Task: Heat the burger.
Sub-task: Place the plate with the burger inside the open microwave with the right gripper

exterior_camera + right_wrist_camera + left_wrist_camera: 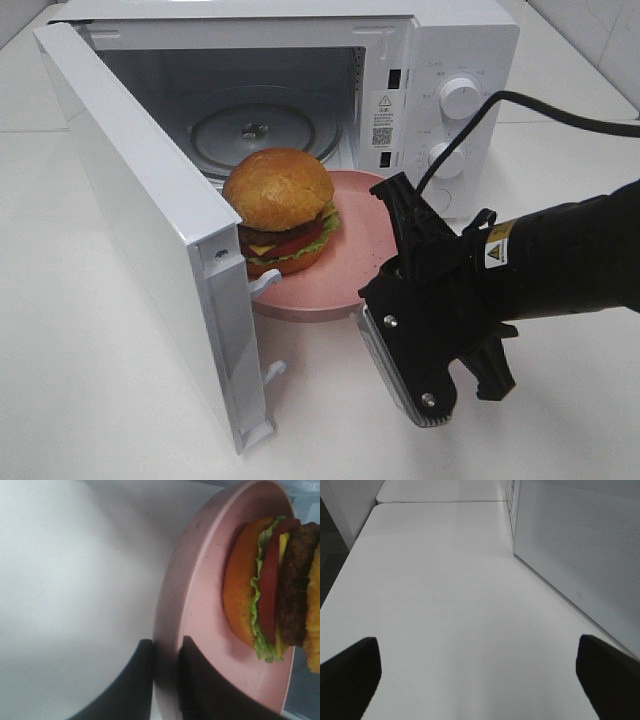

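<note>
— White table all round. Had a microwave parked at the back, door swung wide, glass turntable showing inside.

— And found the burger where?

— Spotted it upright on a pink plate, right at the mouth of the oven, not yet in over the turntable. Plate held clear of the table, not resting on it.

— Gripped by what?

— Pinched at the near rim by the right claw, one finger either side of the edge, closed on the plate and nowhere near the bun.

— Which way to the burger from there?

— Straight ahead of the claw, across the plate, with the open cavity just beyond on the same line. Looked like a plain forward push, plate kept level so as not to tip that tall stack.

— And the left claw?

— Hung spread wide, holding nothing, over bare table on the outer side of the door. Well apart, and shut off from the burger by the door itself. Right arm's job, by the look of it.
</note>
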`<action>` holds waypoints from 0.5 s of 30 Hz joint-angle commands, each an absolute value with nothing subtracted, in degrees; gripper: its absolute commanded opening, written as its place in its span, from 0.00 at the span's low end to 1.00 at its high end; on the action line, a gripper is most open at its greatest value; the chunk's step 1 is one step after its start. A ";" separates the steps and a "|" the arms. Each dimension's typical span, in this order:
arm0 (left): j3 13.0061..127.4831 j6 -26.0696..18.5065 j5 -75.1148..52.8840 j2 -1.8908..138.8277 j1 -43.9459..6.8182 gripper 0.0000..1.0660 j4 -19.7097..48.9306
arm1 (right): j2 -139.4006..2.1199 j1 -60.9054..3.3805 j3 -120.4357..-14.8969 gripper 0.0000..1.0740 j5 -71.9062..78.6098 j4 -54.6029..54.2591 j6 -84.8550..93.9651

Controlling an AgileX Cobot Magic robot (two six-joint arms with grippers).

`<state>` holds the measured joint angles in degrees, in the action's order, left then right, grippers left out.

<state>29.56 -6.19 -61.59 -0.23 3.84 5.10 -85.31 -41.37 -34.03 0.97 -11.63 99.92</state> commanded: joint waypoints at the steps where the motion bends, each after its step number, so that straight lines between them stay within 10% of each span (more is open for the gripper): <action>1: 29.62 -6.30 -61.42 -0.97 3.84 0.92 5.56 | -86.97 -41.08 -37.36 0.05 7.22 -11.63 100.38; 15: 29.62 -6.30 -61.42 -0.97 3.84 0.92 5.50 | -93.97 -38.45 -44.75 0.05 7.10 -11.63 100.44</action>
